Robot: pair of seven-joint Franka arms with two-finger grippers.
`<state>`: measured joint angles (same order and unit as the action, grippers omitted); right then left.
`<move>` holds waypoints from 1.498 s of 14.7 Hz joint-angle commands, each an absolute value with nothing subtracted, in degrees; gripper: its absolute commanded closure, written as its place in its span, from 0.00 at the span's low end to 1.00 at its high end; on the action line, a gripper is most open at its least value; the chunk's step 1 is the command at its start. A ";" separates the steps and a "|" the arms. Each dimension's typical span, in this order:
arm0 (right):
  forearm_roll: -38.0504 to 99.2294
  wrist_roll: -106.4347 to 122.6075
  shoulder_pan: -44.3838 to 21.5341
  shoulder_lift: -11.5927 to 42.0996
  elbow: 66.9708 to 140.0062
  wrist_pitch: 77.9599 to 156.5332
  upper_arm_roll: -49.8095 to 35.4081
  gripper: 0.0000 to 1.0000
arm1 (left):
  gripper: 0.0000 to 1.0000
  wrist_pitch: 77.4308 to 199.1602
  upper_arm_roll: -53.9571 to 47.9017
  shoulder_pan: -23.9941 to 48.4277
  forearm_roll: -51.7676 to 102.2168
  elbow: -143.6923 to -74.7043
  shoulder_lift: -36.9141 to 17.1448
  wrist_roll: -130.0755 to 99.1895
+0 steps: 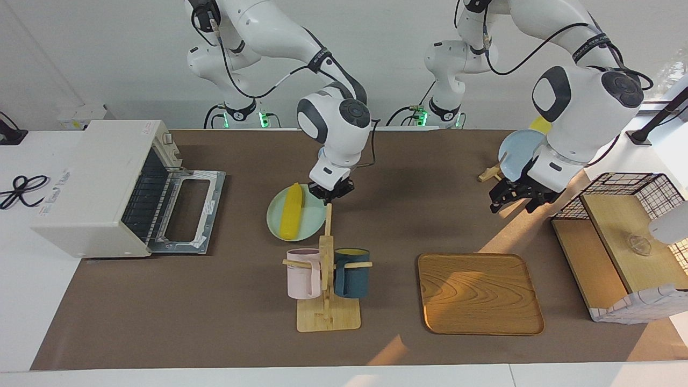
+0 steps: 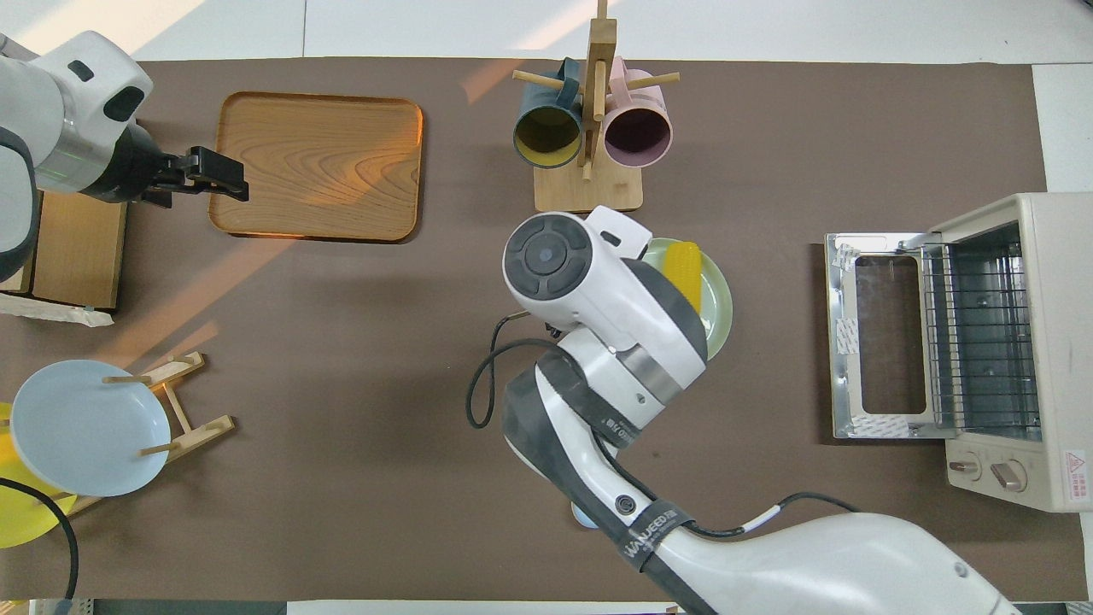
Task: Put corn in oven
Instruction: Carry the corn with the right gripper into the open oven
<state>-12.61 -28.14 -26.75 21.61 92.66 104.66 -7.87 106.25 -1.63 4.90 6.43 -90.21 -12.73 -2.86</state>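
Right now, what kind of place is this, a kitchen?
Probably a robot lab's pretend kitchen: a toaster oven with its door open, mugs on a wooden rack, and a toy-like corn on a green plate.

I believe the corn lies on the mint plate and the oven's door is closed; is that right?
Not quite: the facing view shows the oven with its door folded down open. The corn does lie on the mint plate.
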 commanded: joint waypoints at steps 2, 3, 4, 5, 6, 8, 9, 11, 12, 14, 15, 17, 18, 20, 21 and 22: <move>-15.46 -21.02 -17.87 14.44 95.86 96.51 -8.26 1.00 | 0.00 106.70 -1.32 6.94 6.85 -89.91 -12.30 -2.19; -16.43 -18.92 -14.80 12.85 97.89 96.50 -8.26 1.00 | 0.00 106.79 -1.41 6.94 6.94 -89.91 -12.13 -2.20; -17.22 -17.07 -12.24 11.70 99.48 96.50 -8.26 1.00 | 0.00 106.79 -1.41 6.94 6.86 -90.09 -11.87 -2.11; -17.31 -15.22 -8.39 10.56 101.15 96.76 -8.35 1.00 | 0.00 106.70 -1.41 7.03 6.86 -90.09 -11.87 -2.02; -17.31 -13.29 -5.30 9.50 103.08 97.20 -8.44 1.00 | 0.00 106.44 -1.41 7.03 6.77 -89.91 -11.87 -1.93; -17.31 -11.95 -2.21 8.97 104.76 97.29 -8.35 1.00 | 0.00 106.53 -1.41 7.12 7.12 -89.83 -11.87 -2.46; -17.31 -11.78 -0.81 8.62 105.72 97.38 -8.35 1.00 | 0.00 106.70 -1.41 7.12 6.86 -89.91 -11.87 -2.46; -17.31 -7.41 2.88 7.74 109.14 101.48 -8.35 1.00 | 0.00 106.79 -1.41 7.03 6.77 -90.09 -11.87 -1.67; -17.31 -4.16 5.51 7.04 111.34 104.47 -8.35 1.00 | 0.00 106.79 -1.41 7.03 6.68 -89.91 -11.87 -1.58; -17.31 0.77 10.26 6.07 115.73 110.10 -8.35 1.00 | 0.00 107.57 -1.41 7.03 6.86 -90.09 -11.95 -1.67; -17.31 1.49 11.68 5.37 118.45 113.00 -8.35 1.00 | 0.00 107.84 -1.41 7.12 6.86 -90.09 -11.87 -1.67; -17.23 1.41 12.74 4.66 121.28 116.27 -8.44 1.00 | 0.00 107.75 -1.41 7.21 6.86 -89.91 -11.95 -1.67; -17.23 1.06 12.74 4.57 121.64 116.54 -8.44 1.00 | 0.00 107.75 -1.41 7.12 6.94 -90.09 -11.87 -1.76; -17.14 1.05 12.66 4.57 121.55 116.63 -8.44 0.93 | 0.00 108.19 -1.41 7.29 7.03 -90.09 -11.87 -2.46; -16.70 0.97 12.66 4.57 121.38 116.63 -8.44 0.89 | 0.00 108.89 -1.41 7.73 7.12 -90.35 -11.78 -2.46; -16.35 0.79 12.66 4.66 121.20 116.63 -8.44 0.82 | 0.00 109.07 -1.41 7.73 7.12 -90.44 -11.78 -2.37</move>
